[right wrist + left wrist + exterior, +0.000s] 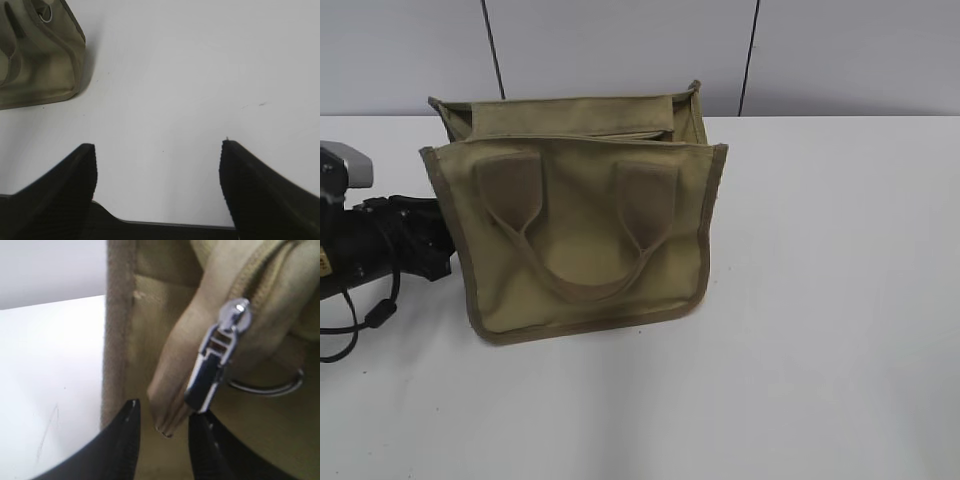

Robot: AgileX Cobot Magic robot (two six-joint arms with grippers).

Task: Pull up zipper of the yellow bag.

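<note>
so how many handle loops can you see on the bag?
1 handle shows fully, hanging on the front face of the yellow bag between two sewn patches, left and right. A second on the far face may be hidden.

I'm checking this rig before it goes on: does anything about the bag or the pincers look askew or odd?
Nothing looks damaged. The yellow bag stands upright on the table. The left pincer is closed on the fabric tab below the zipper's silver pull. The right pincer hangs open over bare table.

One yellow bag, one looped handle, one zipper, two pincers, left pincer, right pincer
</note>
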